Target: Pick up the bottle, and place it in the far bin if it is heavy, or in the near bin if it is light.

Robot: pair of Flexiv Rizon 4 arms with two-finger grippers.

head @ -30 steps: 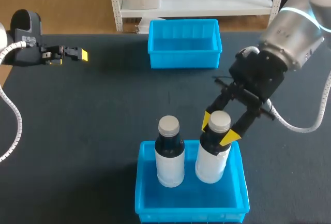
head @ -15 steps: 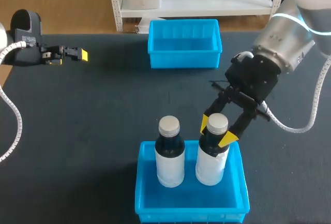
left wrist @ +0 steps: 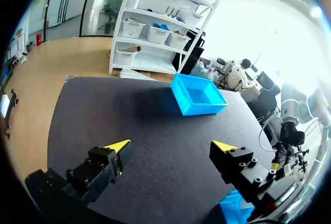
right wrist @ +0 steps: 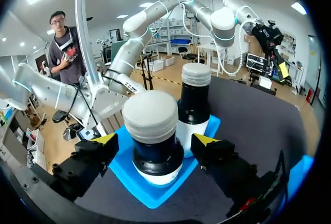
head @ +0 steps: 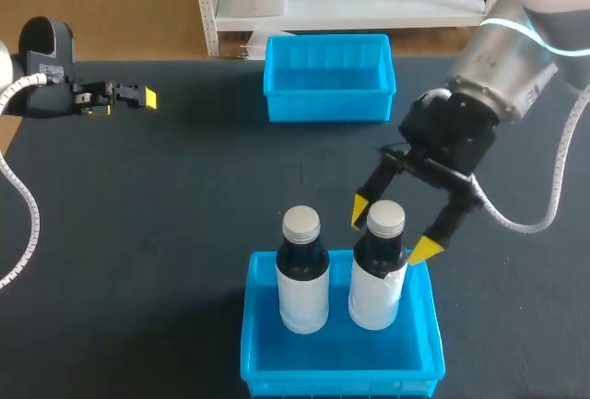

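Nearest, the near bin (head: 249, 344) holds two bottles, both upright, long axis vertical, grey caps pointing up. The right bottle (head: 376, 284) stands just beside the left bottle (head: 302, 284). The fingers of the right gripper (head: 392, 230) are wide open, one at each side of the right bottle's cap, not touching it. Farther, the left gripper (head: 138, 97) hovers over the worktop (head: 184, 196), fingers wide apart, holding nothing. The far bin (head: 329, 104) sits farthest.

My table (head: 166, 196) looks dark, matt and a bit rough, like cloth. The near bin (head: 341, 382) and far bin (head: 329, 107) are smooth, shiny blue plastic. The left bottle (head: 302, 284) and right bottle (head: 376, 290) have dull grey caps (head: 300, 223).
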